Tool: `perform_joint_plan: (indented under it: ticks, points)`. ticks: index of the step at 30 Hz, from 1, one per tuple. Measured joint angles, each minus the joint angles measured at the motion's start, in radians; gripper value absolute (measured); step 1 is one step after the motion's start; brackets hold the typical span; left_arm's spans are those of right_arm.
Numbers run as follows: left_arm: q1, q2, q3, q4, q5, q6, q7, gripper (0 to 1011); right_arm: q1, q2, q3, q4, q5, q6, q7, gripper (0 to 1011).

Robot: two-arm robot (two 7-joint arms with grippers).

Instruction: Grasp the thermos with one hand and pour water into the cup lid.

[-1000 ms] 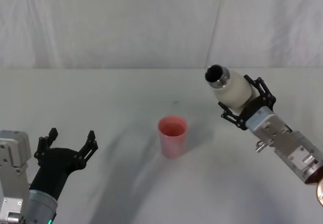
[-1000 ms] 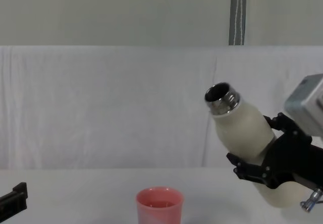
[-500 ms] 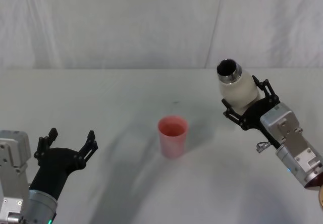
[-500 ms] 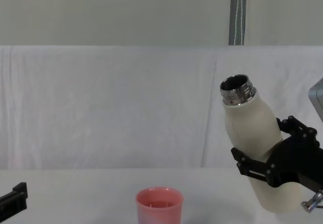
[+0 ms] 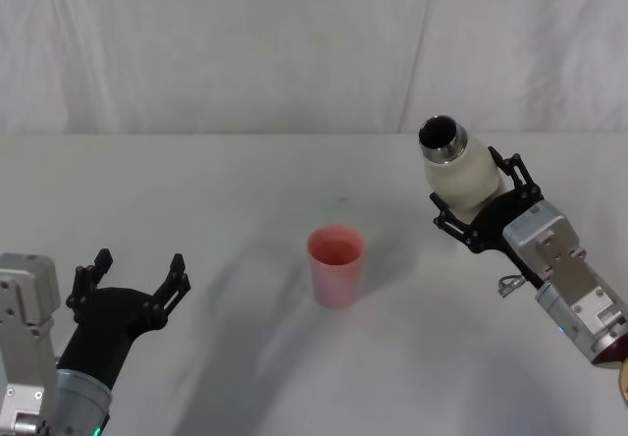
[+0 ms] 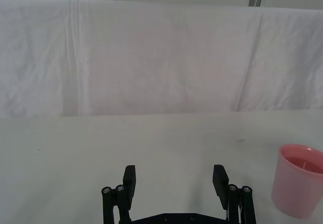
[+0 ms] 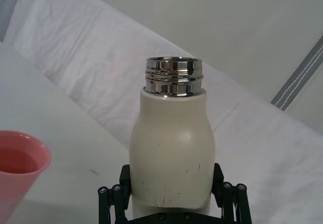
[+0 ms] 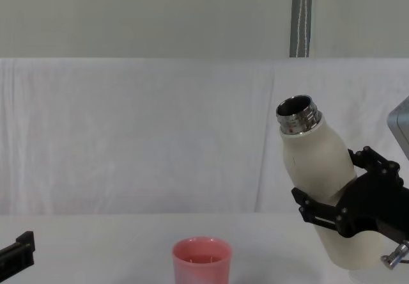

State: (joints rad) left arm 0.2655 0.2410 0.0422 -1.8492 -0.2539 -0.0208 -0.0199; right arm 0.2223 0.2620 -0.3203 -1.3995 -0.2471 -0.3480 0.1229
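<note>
My right gripper is shut on the cream-white thermos, holding it off the table and leaning slightly left, its steel neck open at the top. The thermos sits between the black fingers. The pink cup lid stands upright mid-table, to the left of and below the thermos; the cup lid holds some liquid, and its rim also shows. My left gripper rests open at the near left, its fingers apart, with the cup lid beyond it.
A white cloth covers the table and hangs as a backdrop behind it. A grey vertical pole rises behind the backdrop. Open table surface lies all around the cup lid.
The thermos has tilted back a little from its lean toward the cup lid, still leaning left, and shifted slightly right with my right gripper. The left arm has stayed still.
</note>
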Motion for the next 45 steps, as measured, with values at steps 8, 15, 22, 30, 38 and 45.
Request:
perform_joint_plan:
  ticks: [8, 15, 22, 30, 38, 45]
  points:
    - [0.0, 0.0, 0.0, 0.0, 0.0, 0.0, 0.0, 1001, -0.007, -0.027, 0.031, 0.014, 0.074, -0.033, 0.02, 950]
    - [0.0, 0.0, 0.0, 0.0, 0.0, 0.0, 0.0, 1001, -0.017, -0.065, 0.081, 0.033, 0.183, -0.067, 0.054, 951]
    - [0.0, 0.0, 0.0, 0.0, 0.0, 0.0, 0.0, 1001, -0.03, -0.075, 0.107, 0.026, 0.219, -0.053, 0.078, 950]
    - [0.0, 0.0, 0.0, 0.0, 0.0, 0.0, 0.0, 1001, -0.048, -0.065, 0.121, -0.001, 0.263, 0.001, 0.122, 950]
    - [0.0, 0.0, 0.0, 0.0, 0.0, 0.0, 0.0, 1001, -0.065, -0.053, 0.134, -0.018, 0.326, 0.04, 0.161, 950]
    - [0.0, 0.0, 0.0, 0.0, 0.0, 0.0, 0.0, 1001, -0.078, -0.056, 0.143, -0.014, 0.386, 0.06, 0.18, 950]
